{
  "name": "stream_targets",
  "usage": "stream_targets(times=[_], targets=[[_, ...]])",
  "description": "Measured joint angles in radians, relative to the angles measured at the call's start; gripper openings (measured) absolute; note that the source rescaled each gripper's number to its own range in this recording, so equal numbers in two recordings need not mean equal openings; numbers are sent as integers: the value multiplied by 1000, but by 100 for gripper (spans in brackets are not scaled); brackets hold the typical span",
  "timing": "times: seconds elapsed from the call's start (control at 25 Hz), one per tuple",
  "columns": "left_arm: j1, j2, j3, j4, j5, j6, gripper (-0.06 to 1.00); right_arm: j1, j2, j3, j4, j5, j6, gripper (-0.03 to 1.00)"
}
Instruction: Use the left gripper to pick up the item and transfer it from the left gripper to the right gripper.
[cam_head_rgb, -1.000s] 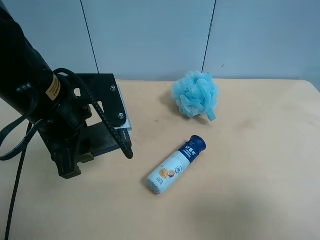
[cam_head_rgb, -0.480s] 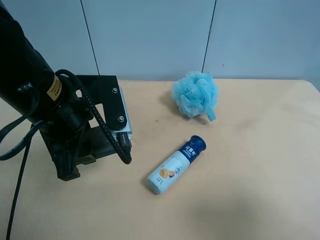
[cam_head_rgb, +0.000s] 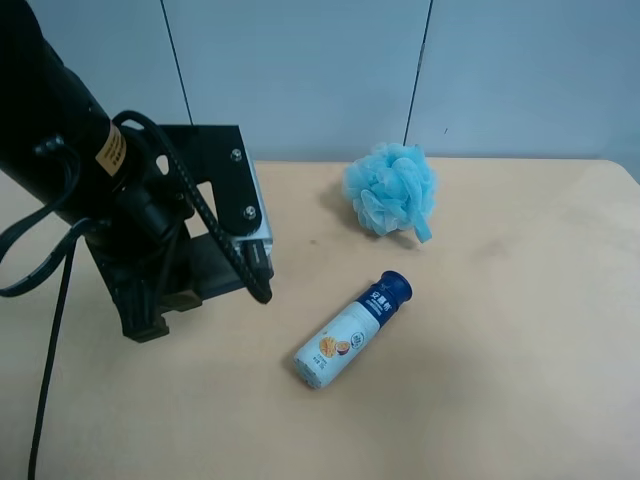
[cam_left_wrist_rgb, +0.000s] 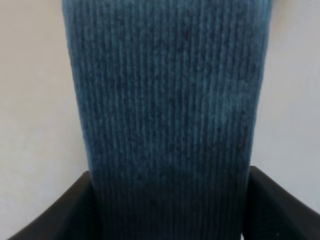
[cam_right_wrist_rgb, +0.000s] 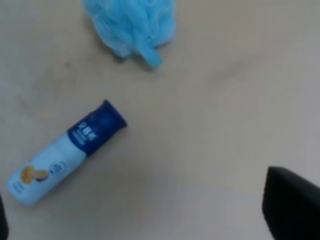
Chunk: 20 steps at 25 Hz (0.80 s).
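Dark grey-green felt with a bluish cast, ribbed in fine lengthwise lines, covers the broad face of the item (cam_left_wrist_rgb: 165, 100), a flat rectangular block that nearly fills the left wrist view. The left end effector (cam_left_wrist_rgb: 167, 210) is clamped on it. Its broad, matt black fingers (cam_left_wrist_rgb: 55, 212) press the two long edges at one end, and the rest of the block reaches out past them.

From the high camera the block shows as a dark slab under the bulky left arm (cam_head_rgb: 60, 130), at the left of the smooth beige counter (cam_head_rgb: 520, 330). It hangs clear of the surface.

The right end effector (cam_right_wrist_rgb: 140, 212) is spread wide and holds nothing, poised above the counter near the bottle (cam_head_rgb: 352, 330). That bottle is glossy white plastic with a navy cap. It lies on its side right of the item and well apart from it. A fluffy light-blue mesh puff (cam_head_rgb: 391, 189) sits farther back.
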<state>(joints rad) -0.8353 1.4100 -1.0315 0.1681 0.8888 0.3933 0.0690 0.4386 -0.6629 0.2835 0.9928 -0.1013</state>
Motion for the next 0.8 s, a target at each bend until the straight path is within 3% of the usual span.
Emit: stream_targets(times=[0.16, 0.4, 0.6, 0.8], targets=[[0, 0, -74, 1, 1, 5, 0, 0, 196, -11, 170, -68, -134, 100], [0, 0, -105, 5, 3, 27, 0, 0, 421, -11, 640, -119, -504, 100], [0, 0, -105, 6, 3, 30, 0, 0, 603, -11, 999, -43, -805, 100], [0, 0, -105, 6, 3, 30, 0, 0, 761, -11, 1192, 103, -958, 100]])
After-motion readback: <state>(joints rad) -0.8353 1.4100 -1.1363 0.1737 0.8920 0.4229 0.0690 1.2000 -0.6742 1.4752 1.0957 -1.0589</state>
